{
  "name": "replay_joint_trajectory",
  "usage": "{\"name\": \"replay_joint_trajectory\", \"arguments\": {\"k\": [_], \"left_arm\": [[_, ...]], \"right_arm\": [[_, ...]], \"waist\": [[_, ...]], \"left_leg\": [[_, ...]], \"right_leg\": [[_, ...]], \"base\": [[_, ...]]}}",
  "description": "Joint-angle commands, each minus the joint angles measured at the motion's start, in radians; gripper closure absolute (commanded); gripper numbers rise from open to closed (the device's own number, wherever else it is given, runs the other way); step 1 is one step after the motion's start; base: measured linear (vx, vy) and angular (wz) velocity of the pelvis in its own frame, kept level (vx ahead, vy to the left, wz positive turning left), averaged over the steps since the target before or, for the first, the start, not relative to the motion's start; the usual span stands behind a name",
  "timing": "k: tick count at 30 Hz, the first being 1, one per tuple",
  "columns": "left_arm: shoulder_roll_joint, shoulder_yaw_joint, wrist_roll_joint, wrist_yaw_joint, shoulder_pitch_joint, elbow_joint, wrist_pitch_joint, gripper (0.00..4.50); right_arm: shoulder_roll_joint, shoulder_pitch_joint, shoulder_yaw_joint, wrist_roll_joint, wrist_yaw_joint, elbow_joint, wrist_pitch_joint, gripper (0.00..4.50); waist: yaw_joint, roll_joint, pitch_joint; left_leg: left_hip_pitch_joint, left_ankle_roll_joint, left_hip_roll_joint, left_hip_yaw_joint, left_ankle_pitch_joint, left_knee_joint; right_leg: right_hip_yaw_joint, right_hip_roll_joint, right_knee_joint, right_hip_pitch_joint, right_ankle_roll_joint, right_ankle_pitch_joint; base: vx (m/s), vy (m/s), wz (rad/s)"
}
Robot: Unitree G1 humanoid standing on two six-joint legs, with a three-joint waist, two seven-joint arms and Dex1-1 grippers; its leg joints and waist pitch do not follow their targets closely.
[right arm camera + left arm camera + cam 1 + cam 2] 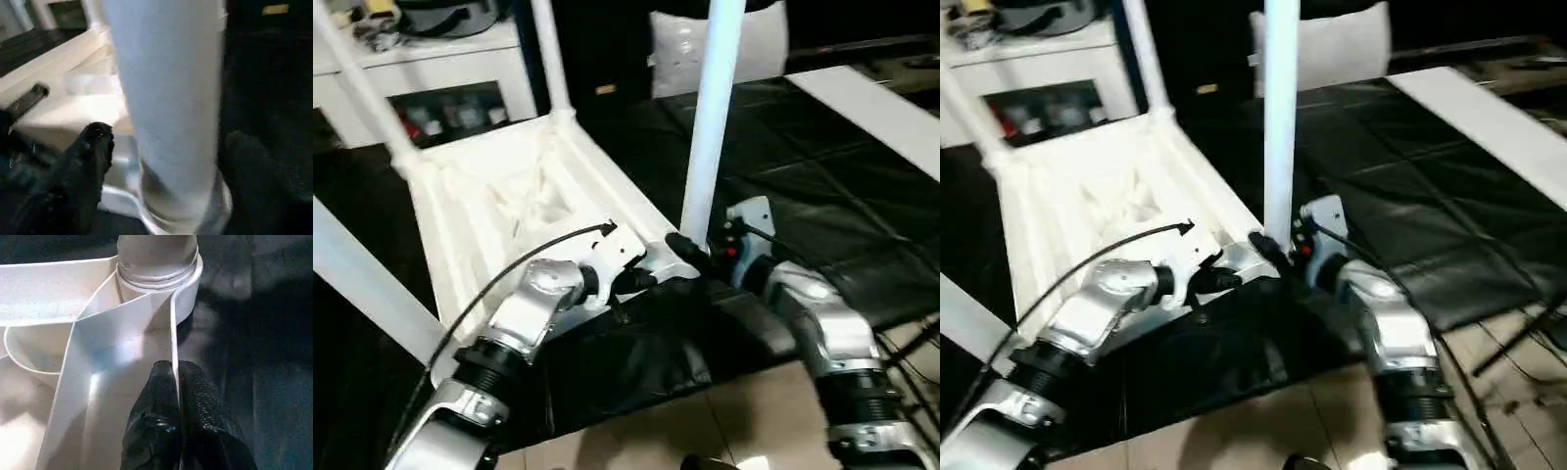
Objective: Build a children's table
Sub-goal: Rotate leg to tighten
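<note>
The children's table lies upside down on a black mat, its white ribbed top (499,201) facing up. At the near right corner socket (188,279) a white leg (710,117) stands upright. My left gripper (175,368) is shut on the thin rim wall of the table top (122,333) just beside that socket. My right gripper (171,147) straddles the base of the leg (166,88); its fingers (93,147) stand apart from the leg on both sides, open. Three more legs rise from the other corners, such as the far right one (548,59).
The near left leg (362,284) slants across the left edge. A white cabinet (440,98) stands behind the table top. A white board (881,108) lies on the mat (822,215) at the right. Tiled floor (705,431) shows below the mat's front edge.
</note>
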Motion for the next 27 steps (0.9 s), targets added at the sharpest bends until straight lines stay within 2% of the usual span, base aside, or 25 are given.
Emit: {"name": "replay_joint_trajectory", "arguments": {"k": [1, 5, 8, 10, 11, 12, 13, 16, 17, 19, 23, 27], "left_arm": [[0.026, -0.022, -0.013, -0.063, -0.002, -0.045, -0.070, 4.50], [0.084, -0.071, -0.003, -0.181, 0.003, -0.035, -0.179, 4.50], [0.118, -0.102, 0.005, -0.261, 0.002, -0.026, -0.227, 4.50], [0.137, -0.121, 0.007, -0.310, 0.002, -0.020, -0.269, 4.50], [0.142, -0.125, 0.007, -0.323, 0.002, -0.019, -0.280, 4.50], [0.150, -0.134, 0.001, -0.350, 0.002, -0.016, -0.297, 4.50], [0.151, -0.135, 0.000, -0.353, 0.002, -0.016, -0.298, 4.50], [0.162, -0.145, -0.010, -0.391, 0.002, -0.015, -0.323, 4.50], [0.169, -0.150, -0.011, -0.408, 0.005, -0.020, -0.329, 4.50], [0.173, -0.154, -0.012, -0.419, 0.007, -0.023, -0.331, 4.50], [0.184, -0.153, -0.018, -0.451, 0.009, -0.019, -0.355, 4.50], [0.186, -0.151, -0.024, -0.456, 0.008, -0.013, -0.361, 4.50]], "right_arm": [[-0.030, 0.007, 0.003, 0.029, 0.078, -0.026, -0.011, 0.16], [-0.131, 0.027, 0.043, 0.044, 0.237, -0.058, -0.011, 0.02], [-0.172, 0.029, 0.070, 0.044, 0.326, -0.055, -0.049, 0.02], [-0.192, 0.033, 0.092, 0.055, 0.400, -0.057, -0.065, 0.02], [-0.197, 0.036, 0.099, 0.060, 0.423, -0.059, -0.065, 0.02], [-0.208, 0.037, 0.113, 0.072, 0.471, -0.063, -0.052, 0.02], [-0.209, 0.037, 0.115, 0.074, 0.477, -0.063, -0.049, 0.28], [-0.221, 0.036, 0.136, 0.090, 0.528, -0.065, -0.046, 0.41], [-0.225, 0.035, 0.147, 0.091, 0.549, -0.065, -0.040, 0.53], [-0.228, 0.034, 0.154, 0.091, 0.562, -0.065, -0.036, 0.76], [-0.236, 0.030, 0.180, 0.107, 0.630, -0.059, -0.030, 1.05], [-0.245, 0.030, 0.198, 0.127, 0.668, -0.073, 0.006, 1.36]], "waist": [[0.015, -0.016, -0.094], [0.036, -0.014, -0.089], [0.051, -0.019, -0.087], [0.055, -0.021, -0.085], [0.059, -0.021, -0.085], [0.063, -0.025, -0.086], [0.069, -0.023, -0.087], [0.073, -0.024, -0.087], [0.075, -0.028, -0.088], [0.076, -0.029, -0.087], [0.077, -0.039, -0.085], [0.079, -0.040, -0.085]], "left_leg": [[-0.011, 0.152, 0.010, 0.020, 0.003, -0.048], [-0.001, 0.128, 0.016, 0.022, -0.059, -0.053], [0.007, 0.104, 0.017, 0.026, -0.104, -0.057], [0.006, 0.103, 0.016, 0.027, -0.119, -0.059], [0.010, 0.105, 0.019, 0.030, -0.127, -0.060], [0.010, 0.106, 0.020, 0.032, -0.125, -0.061], [0.010, 0.107, 0.022, 0.034, -0.121, -0.061], [0.013, 0.108, 0.025, 0.036, -0.120, -0.063], [0.014, 0.105, 0.025, 0.037, -0.119, -0.064], [0.012, 0.101, 0.023, 0.039, -0.126, -0.065], [0.010, 0.085, 0.019, 0.041, -0.144, -0.065], [0.010, 0.080, 0.017, 0.041, -0.136, -0.064]], "right_leg": [[0.065, -0.044, -0.046, 0.091, -0.125, -0.218], [0.065, -0.041, -0.056, 0.086, -0.096, -0.298], [0.067, -0.041, -0.063, 0.080, -0.088, -0.352], [0.072, -0.039, -0.063, 0.078, -0.085, -0.370], [0.078, -0.038, -0.063, 0.074, -0.087, -0.375], [0.081, -0.038, -0.062, 0.075, -0.091, -0.374], [0.083, -0.038, -0.057, 0.074, -0.097, -0.368], [0.090, -0.038, -0.052, 0.071, -0.110, -0.351], [0.094, -0.039, -0.050, 0.071, -0.116, -0.343], [0.098, -0.038, -0.049, 0.071, -0.118, -0.350], [0.100, -0.040, -0.053, 0.073, -0.103, -0.399], [0.097, -0.039, -0.056, 0.074, -0.085, -0.434]], "base": [[0.000, 0.000, 0.00], [0.000, 0.000, 0.00], [0.000, 0.000, 0.00], [0.000, 0.000, 0.00], [0.000, 0.000, 0.00], [0.000, 0.000, 0.00], [0.000, 0.000, 0.00], [0.000, 0.000, 0.00], [0.000, 0.000, 0.00], [0.000, 0.000, 0.00], [0.000, 0.000, 0.00], [0.000, 0.000, 0.00]]}}
